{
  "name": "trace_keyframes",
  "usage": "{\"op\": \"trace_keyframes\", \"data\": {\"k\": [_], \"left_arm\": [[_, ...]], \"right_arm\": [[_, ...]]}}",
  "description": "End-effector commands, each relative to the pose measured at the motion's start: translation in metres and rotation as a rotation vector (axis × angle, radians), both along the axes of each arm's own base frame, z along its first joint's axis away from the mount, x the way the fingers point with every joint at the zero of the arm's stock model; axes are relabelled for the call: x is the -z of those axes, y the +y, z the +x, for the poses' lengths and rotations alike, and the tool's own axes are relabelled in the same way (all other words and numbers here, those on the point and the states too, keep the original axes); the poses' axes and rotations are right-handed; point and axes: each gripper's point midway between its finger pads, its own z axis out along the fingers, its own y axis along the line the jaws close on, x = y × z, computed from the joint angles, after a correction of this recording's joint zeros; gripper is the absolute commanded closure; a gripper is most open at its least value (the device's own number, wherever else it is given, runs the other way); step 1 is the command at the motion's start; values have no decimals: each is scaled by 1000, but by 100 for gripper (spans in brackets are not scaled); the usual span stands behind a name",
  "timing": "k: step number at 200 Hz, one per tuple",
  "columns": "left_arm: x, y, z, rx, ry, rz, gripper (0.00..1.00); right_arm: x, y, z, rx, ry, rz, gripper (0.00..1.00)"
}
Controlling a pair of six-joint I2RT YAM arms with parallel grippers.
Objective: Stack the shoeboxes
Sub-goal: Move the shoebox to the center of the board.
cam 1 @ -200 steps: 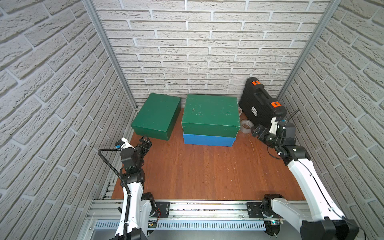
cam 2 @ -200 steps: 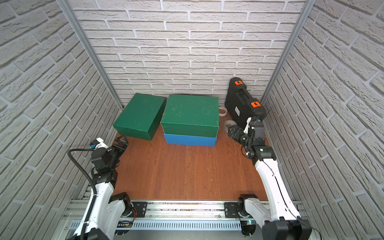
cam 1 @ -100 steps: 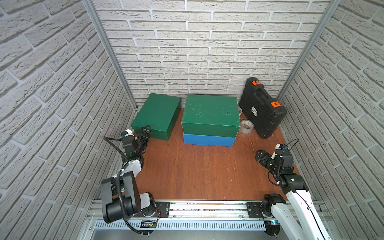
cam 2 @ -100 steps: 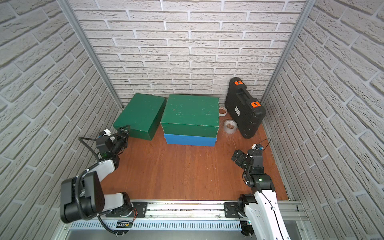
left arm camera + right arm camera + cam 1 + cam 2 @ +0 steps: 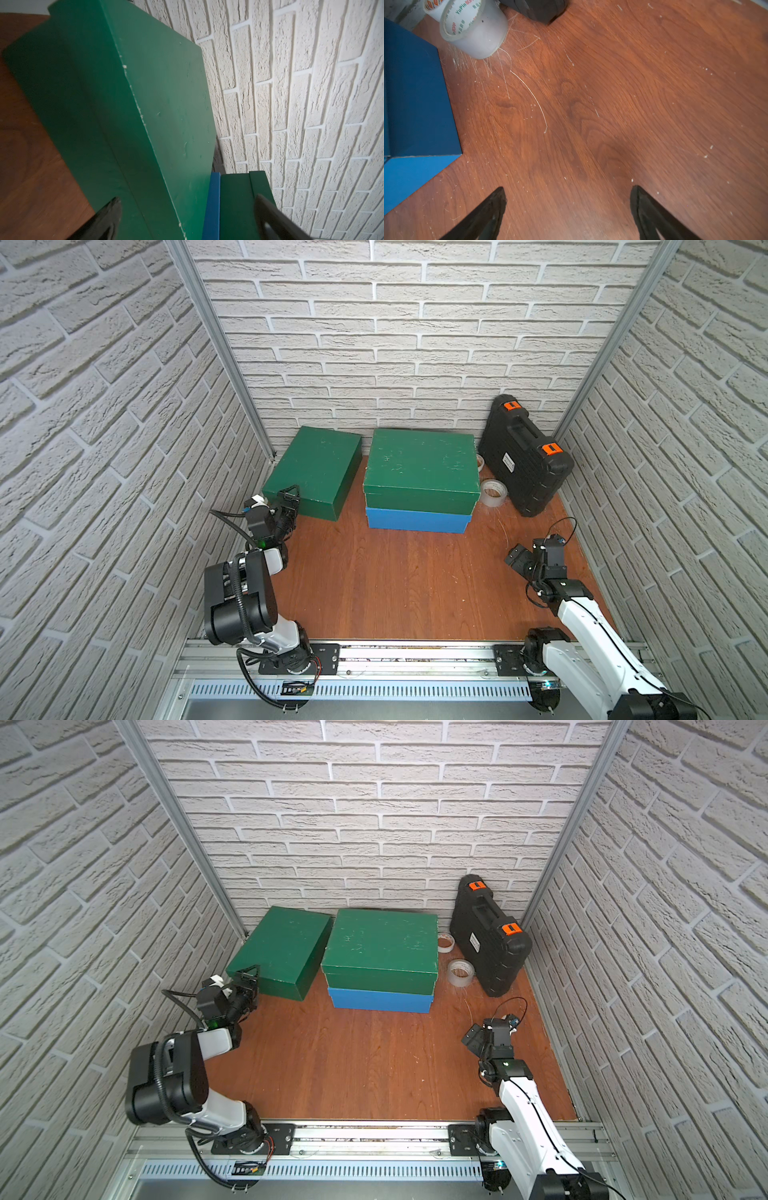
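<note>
Left gripper (image 5: 289, 498) gapes wide at the near corner of the loose green shoebox (image 5: 313, 468), beside the stacked green shoebox (image 5: 419, 464) on the blue shoebox (image 5: 415, 520). A corner grip could let the box twist or snag the stack's edge. Right gripper (image 5: 516, 559), wide and empty, hovers over open floor (image 5: 395, 580); side wall (image 5: 187, 448) hems the loose box.

3 walls (image 5: 415, 344) of whitish brick pattern enclose a reddish-brown wood-grain floor (image 5: 395, 580), with 2 grey metal posts (image 5: 223, 352) in the back corners and a metal rail (image 5: 415, 659) along the near edge.
</note>
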Motion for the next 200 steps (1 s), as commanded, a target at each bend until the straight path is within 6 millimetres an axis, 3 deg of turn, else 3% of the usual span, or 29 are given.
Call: {"op": "trace_keyframes", "data": {"k": [1,82,156,178,200], "left_arm": [[-2,9,11,-15,-40,-24,2],[2,18,41,-7,-133,-69,4],[12,23,48,-6,-170,-116,27],[18,25,50,-6,-176,-141,42],[20,27,50,-12,-189,-156,49]], "right_arm": [[-16,-2,13,15,-85,-11,6],[-15,2,17,-3,-70,-27,6],[-16,3,18,-6,-66,-39,6],[-16,3,18,-6,-62,-41,6],[-16,3,18,-7,-62,-44,6]]}}
